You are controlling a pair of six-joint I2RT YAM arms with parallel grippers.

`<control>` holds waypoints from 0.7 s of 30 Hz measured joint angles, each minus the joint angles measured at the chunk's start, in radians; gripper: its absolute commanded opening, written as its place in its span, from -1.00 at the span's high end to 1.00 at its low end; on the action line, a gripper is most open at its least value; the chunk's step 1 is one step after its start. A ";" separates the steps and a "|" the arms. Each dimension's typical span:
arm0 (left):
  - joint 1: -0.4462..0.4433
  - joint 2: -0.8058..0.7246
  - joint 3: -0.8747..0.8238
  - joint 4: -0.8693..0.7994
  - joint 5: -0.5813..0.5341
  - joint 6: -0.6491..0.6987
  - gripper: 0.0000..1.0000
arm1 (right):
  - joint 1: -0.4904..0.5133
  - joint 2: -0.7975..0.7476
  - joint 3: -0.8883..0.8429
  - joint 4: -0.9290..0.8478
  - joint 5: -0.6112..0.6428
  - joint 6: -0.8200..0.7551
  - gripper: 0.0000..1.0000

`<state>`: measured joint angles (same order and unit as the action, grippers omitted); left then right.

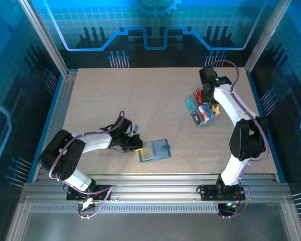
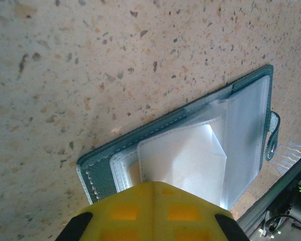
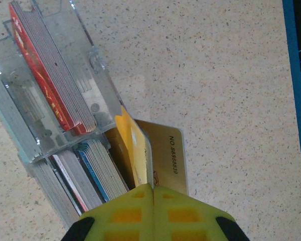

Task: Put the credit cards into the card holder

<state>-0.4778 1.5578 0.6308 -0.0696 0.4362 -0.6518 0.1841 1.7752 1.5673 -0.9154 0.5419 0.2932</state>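
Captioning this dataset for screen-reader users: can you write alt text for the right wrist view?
The right gripper is shut on a yellow card standing on edge at the end of a clear tray, a gold numbered card beside it. The tray's compartments hold upright stacks of red cards and blue cards.
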 measured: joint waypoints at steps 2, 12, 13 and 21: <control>0.000 0.001 0.000 0.001 0.000 0.000 1.00 | 0.003 0.003 0.016 -0.013 0.000 -0.004 1.00; 0.001 0.001 0.000 0.001 0.001 0.000 1.00 | 0.035 0.017 0.086 -0.056 0.030 -0.015 1.00; 0.001 0.001 0.000 0.001 0.001 0.000 1.00 | 0.038 0.018 0.094 -0.062 0.031 -0.015 1.00; 0.001 0.001 0.000 0.001 0.002 0.000 1.00 | 0.089 0.018 0.142 -0.084 0.044 -0.018 1.00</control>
<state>-0.4770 1.5585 0.6308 -0.0689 0.4385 -0.6518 0.2733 1.7935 1.7092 -0.9989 0.5861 0.2749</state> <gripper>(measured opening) 0.053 0.052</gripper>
